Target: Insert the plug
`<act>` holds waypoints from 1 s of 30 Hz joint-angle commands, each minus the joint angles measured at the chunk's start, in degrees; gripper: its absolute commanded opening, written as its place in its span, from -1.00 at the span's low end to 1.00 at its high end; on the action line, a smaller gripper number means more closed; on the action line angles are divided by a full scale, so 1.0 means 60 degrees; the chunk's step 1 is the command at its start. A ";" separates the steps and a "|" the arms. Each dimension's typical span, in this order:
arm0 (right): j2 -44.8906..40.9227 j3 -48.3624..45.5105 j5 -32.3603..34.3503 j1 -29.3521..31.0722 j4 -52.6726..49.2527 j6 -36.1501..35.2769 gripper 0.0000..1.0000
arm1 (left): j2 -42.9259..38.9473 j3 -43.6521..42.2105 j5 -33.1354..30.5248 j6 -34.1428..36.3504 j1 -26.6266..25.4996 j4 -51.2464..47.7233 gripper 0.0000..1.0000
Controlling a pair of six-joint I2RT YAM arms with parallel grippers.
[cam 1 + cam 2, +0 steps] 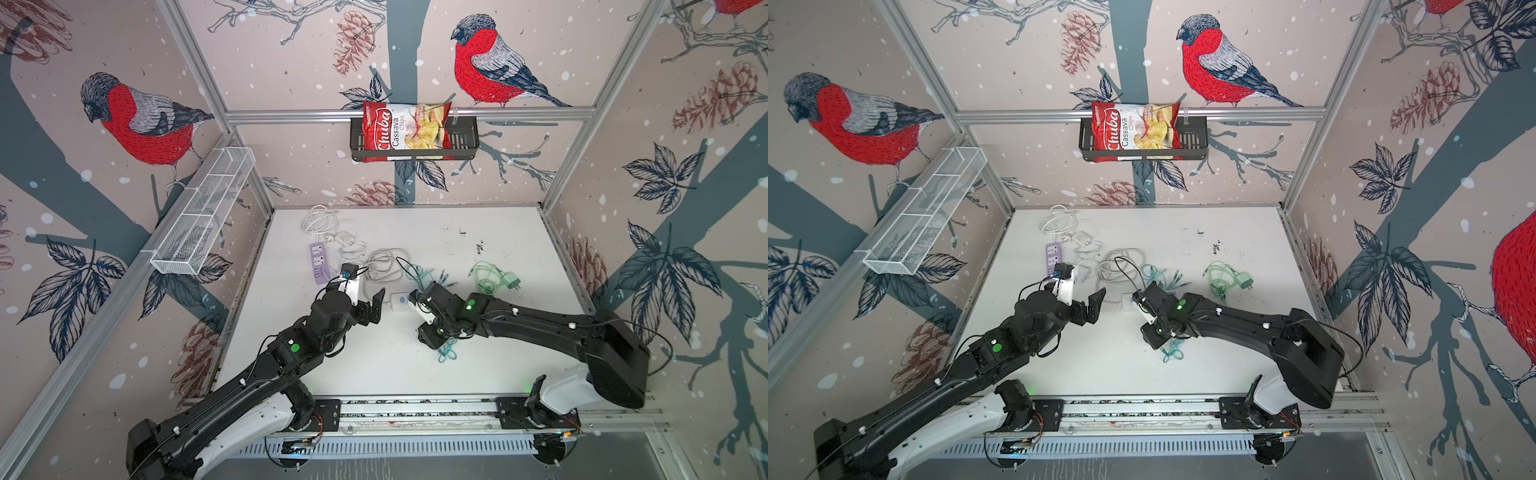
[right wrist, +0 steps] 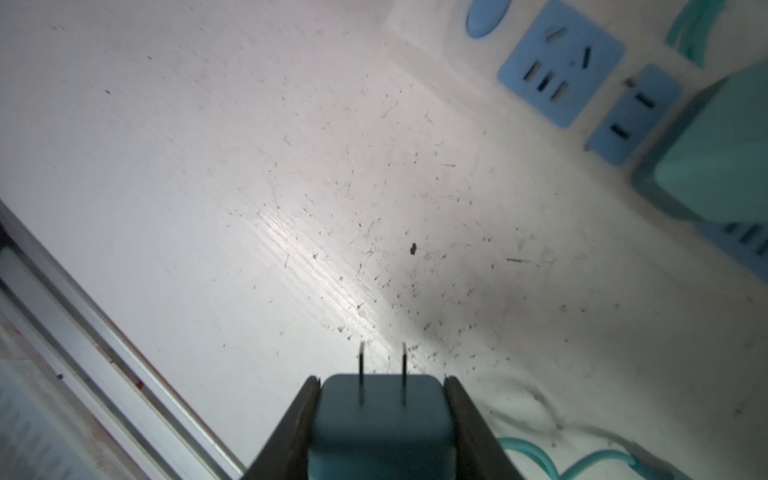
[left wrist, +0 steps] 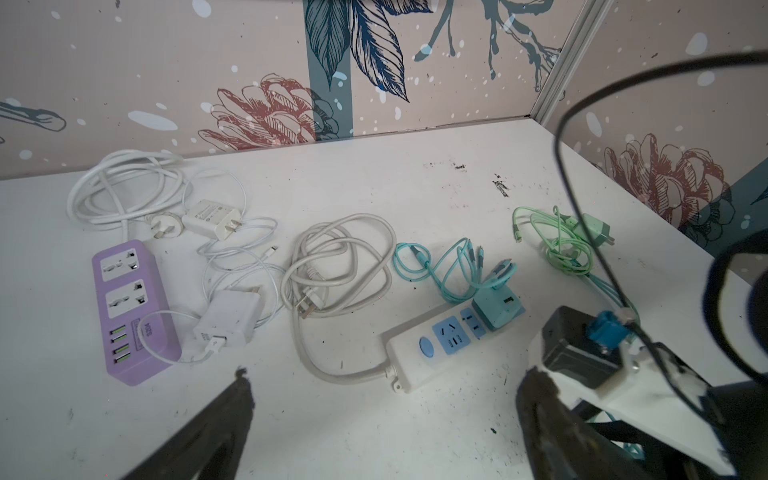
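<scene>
Step in hand: approach, plug not yet inserted. Teal plug [image 2: 380,419] was gripped in right gripper [image 2: 381,384], jaws narrow, prongs exposed. It was held over mid-tabletop, near white power strip [image 3: 409,365] on front-edge side. Left gripper [image 3: 386,376] was spread wide, nothing held. Next move judged: plug to be released onto tabletop in front of power strip.

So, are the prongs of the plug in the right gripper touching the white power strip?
Apart. The right wrist view shows the plug, prongs over bare table, well short of the power strip.
</scene>
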 commanded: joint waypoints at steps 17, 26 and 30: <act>0.1486 0.0389 0.0125 0.0149 0.1036 -0.0583 0.31 | 0.0531 0.0134 0.0816 -0.0472 0.0001 -0.0384 0.95; -0.1159 -0.0671 0.0232 -0.0623 0.1236 0.0474 0.34 | 0.1428 0.0383 0.1350 -0.0113 -0.0725 -0.0404 0.95; -0.2492 -0.1266 -0.0324 -0.1960 0.1314 0.1528 0.36 | 0.2523 0.0759 0.0949 0.0503 -0.2133 -0.0614 0.95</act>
